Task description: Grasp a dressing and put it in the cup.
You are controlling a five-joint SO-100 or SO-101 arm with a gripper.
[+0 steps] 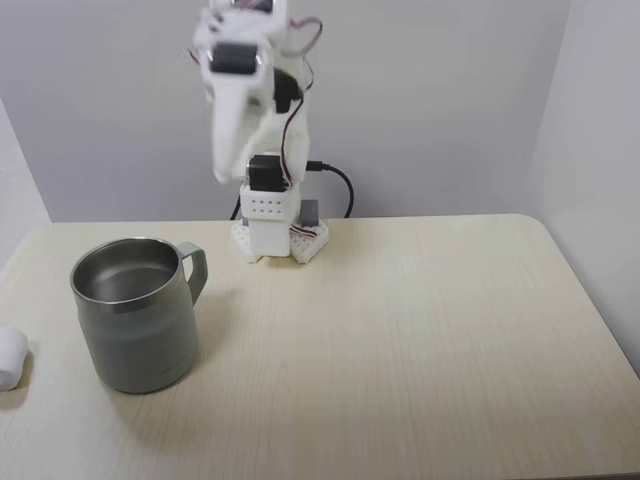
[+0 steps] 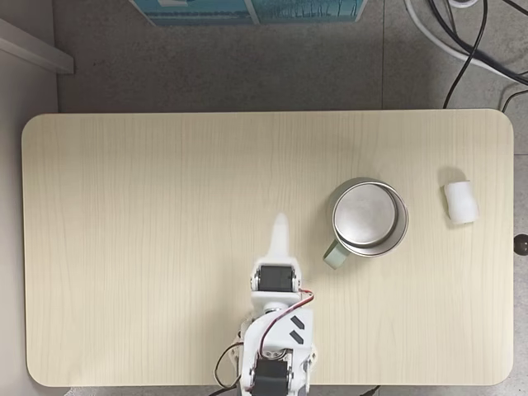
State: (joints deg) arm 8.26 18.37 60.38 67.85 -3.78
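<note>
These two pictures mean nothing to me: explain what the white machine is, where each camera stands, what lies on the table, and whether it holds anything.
The white machine is a small plastic robot arm bolted at one edge of a pale wooden table. It ends in a two-finger gripper, blurred here, so I cannot tell whether it is open or shut; nothing shows in it. One fixed camera faces the arm from across the table; the other looks straight down. On the table stand a large grey-green metal mug with a shiny steel inside, and a small white soft roll of dressing lying beside the mug, apart from it, on the side away from the handle. The mug looks empty.
</note>
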